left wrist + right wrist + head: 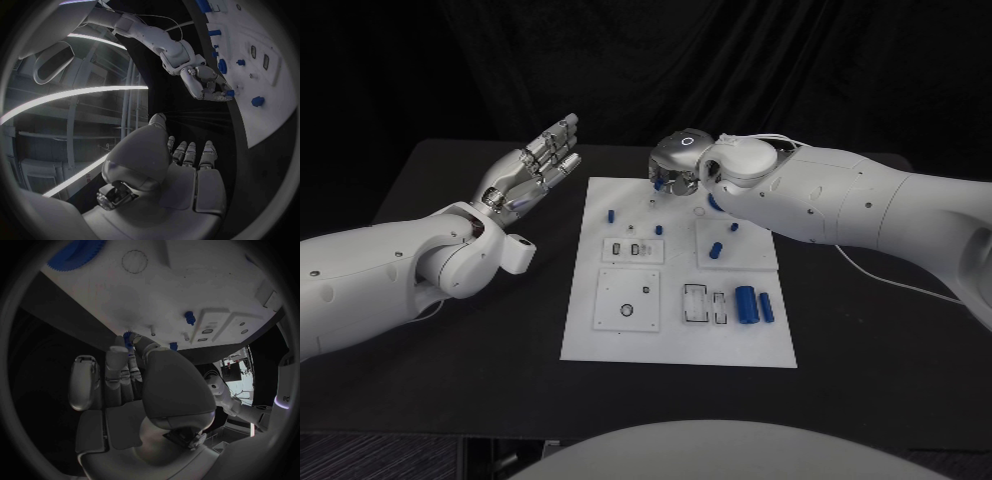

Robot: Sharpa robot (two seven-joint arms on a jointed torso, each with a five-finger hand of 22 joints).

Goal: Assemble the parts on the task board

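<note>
At the far edge of the task board (678, 345), a small blue part (129, 338) sits pinched in the right hand's (681, 170) fingertips, probably poised for seating; other blue parts (756, 305) lie on the board's near right; the left hand (534, 165), fingers spread and holding nothing, waits off the board's left side.

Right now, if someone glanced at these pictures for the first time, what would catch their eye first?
Probably the white task board in the middle of the black table, dotted with small blue parts, such as the two blue cylinders lying side by side near its right edge. Next, the right hand reaching down over the board's far edge, its fingertips at a small blue part. The left hand hovers open off the board's left side, holding nothing.
</note>
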